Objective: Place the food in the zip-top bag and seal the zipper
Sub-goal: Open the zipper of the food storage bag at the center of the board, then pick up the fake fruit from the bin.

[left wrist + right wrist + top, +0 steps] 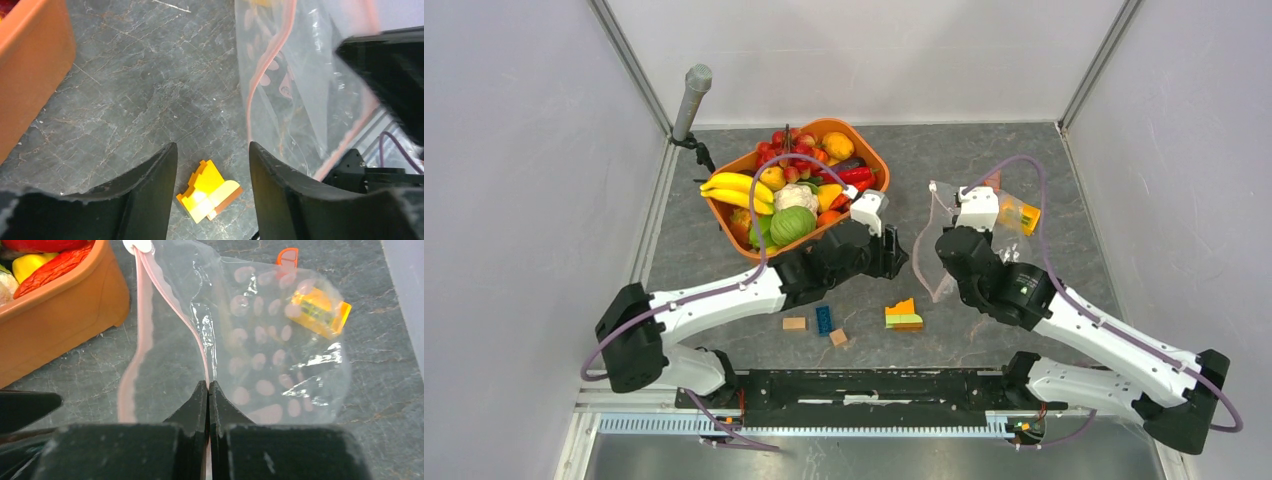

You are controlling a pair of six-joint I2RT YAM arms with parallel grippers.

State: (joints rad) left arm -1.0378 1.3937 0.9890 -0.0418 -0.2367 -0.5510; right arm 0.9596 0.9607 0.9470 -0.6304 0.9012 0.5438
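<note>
The food, toy bananas, cabbage, cauliflower, grapes and peppers, fills the orange tub at the back left. The clear zip-top bag hangs upright right of the tub, with its mouth gaping. My right gripper is shut on one pink strip of the zipper. The other strip bows away to the left, and the white slider sits at the far end. My left gripper is open just left of the bag, holding nothing, above a yellow block stack.
Loose small blocks and the yellow stack lie near the front. A yellow block and an orange half-disc show through or past the bag. A grey post stands back left. Walls enclose the table.
</note>
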